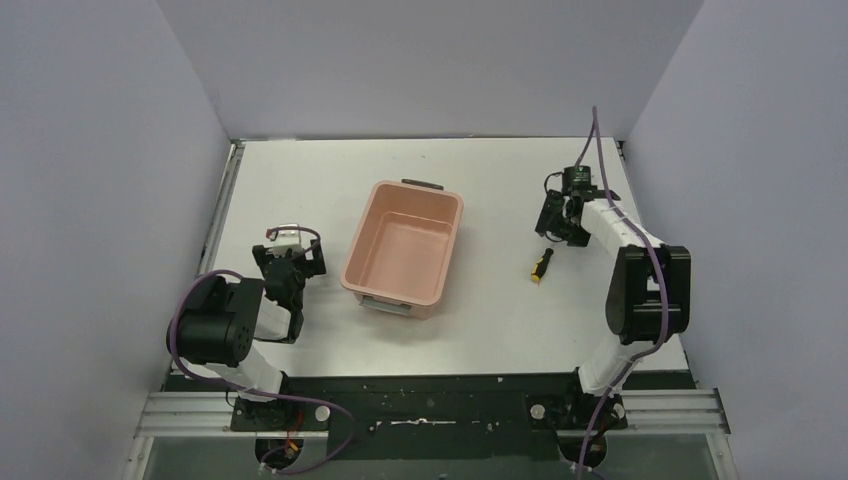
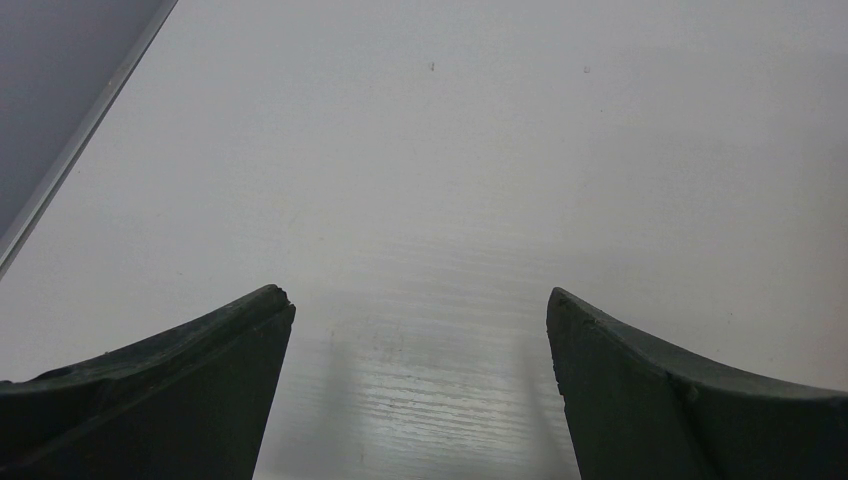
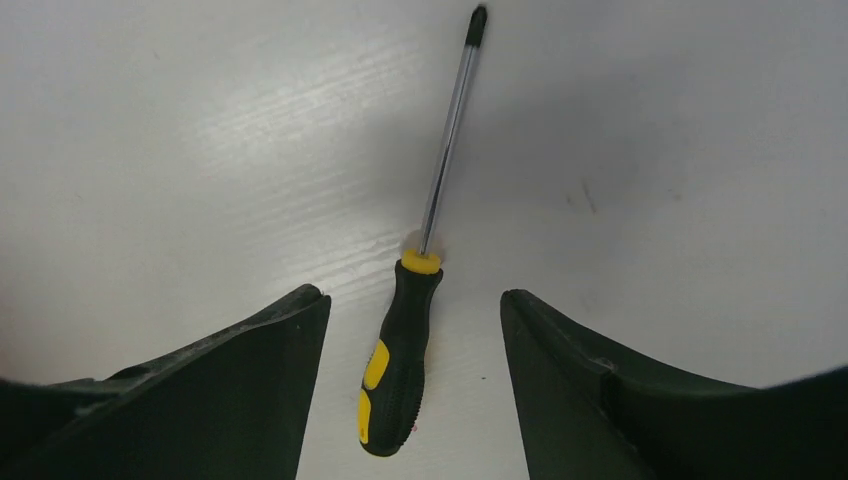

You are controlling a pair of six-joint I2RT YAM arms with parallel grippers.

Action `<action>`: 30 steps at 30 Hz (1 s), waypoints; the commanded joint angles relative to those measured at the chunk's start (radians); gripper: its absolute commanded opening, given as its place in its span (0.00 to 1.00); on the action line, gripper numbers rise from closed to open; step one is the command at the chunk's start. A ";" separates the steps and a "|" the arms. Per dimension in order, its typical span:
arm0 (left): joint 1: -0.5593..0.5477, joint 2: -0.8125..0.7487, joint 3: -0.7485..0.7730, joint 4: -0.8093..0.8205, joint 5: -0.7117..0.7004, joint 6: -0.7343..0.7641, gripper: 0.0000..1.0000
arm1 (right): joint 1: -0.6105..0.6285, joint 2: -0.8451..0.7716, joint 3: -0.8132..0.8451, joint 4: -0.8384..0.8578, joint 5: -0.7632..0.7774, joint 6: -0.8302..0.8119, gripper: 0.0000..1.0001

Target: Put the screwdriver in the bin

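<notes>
dark right claw (image 3: 415,296) spread astride textured yellow-black screwdriver (image 3: 420,264), slim shiny shaft

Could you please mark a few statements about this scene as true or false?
1. The screwdriver lies on the table, to the right of the bin. True.
2. The right claw grips the screwdriver. False: it is open, and the screwdriver lies ungripped.
3. The bin holds a tool. False: it looks empty.
4. The left claw is open over bare table. True.
</notes>
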State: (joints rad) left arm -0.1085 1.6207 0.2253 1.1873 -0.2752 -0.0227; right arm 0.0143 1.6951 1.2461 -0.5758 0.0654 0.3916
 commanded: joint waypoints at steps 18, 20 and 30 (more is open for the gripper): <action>0.007 -0.010 0.023 0.032 0.011 -0.008 0.97 | 0.034 0.007 0.165 -0.239 -0.004 -0.001 0.00; 0.008 -0.011 0.023 0.034 0.011 -0.008 0.97 | 0.031 -0.030 0.249 -0.316 0.024 0.010 0.00; 0.008 -0.011 0.023 0.033 0.011 -0.009 0.97 | 0.163 -0.089 0.498 -0.398 -0.055 0.092 0.00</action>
State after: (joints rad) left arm -0.1081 1.6207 0.2253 1.1870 -0.2752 -0.0227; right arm 0.0658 1.6279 1.7012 -0.9520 0.0502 0.4248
